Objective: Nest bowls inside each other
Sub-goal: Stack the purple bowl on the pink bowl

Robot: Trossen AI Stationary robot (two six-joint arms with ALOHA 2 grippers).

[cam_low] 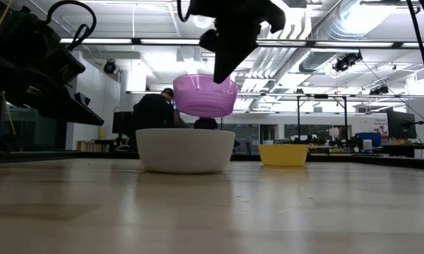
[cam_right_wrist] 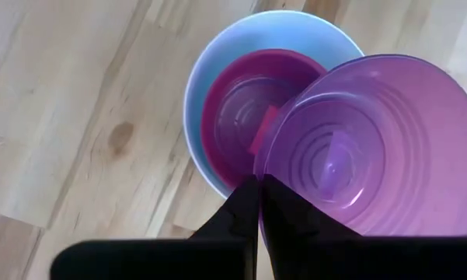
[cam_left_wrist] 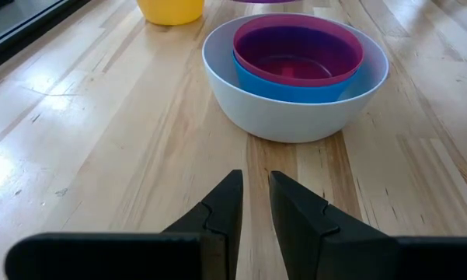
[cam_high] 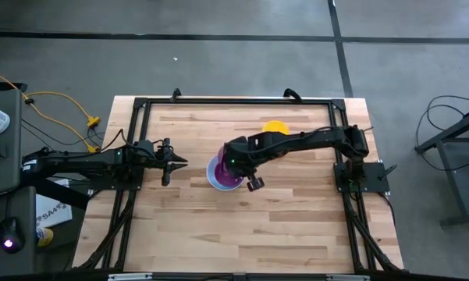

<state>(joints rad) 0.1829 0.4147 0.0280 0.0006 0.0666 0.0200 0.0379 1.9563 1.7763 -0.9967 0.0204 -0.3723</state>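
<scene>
A white bowl (cam_left_wrist: 295, 117) stands on the wooden table near its middle, with a blue bowl (cam_left_wrist: 295, 92) nested in it and a red bowl (cam_left_wrist: 295, 50) nested in the blue one. A translucent purple bowl (cam_low: 204, 95) hangs just above this stack, with my right gripper (cam_right_wrist: 258, 190) shut on it. A yellow bowl (cam_low: 283, 154) rests on its base farther back and to the right. My left gripper (cam_left_wrist: 252, 183) waits left of the stack, pointing at it, its fingers narrowly open with nothing between them. My right gripper holds the purple bowl by its rim (cam_right_wrist: 261, 177), one finger inside the bowl and one outside. The fingers come from above, slanting down. The bowl hangs mouth up, slightly tilted, clear of the red bowl (cam_right_wrist: 245, 117) and the white bowl's rim (cam_low: 185, 131).
A black frame (cam_high: 140, 105) runs along the table's edges. Bare wood lies toward the near edge (cam_high: 242, 234). In the low view a person (cam_low: 154, 113) shows in the room behind the table.
</scene>
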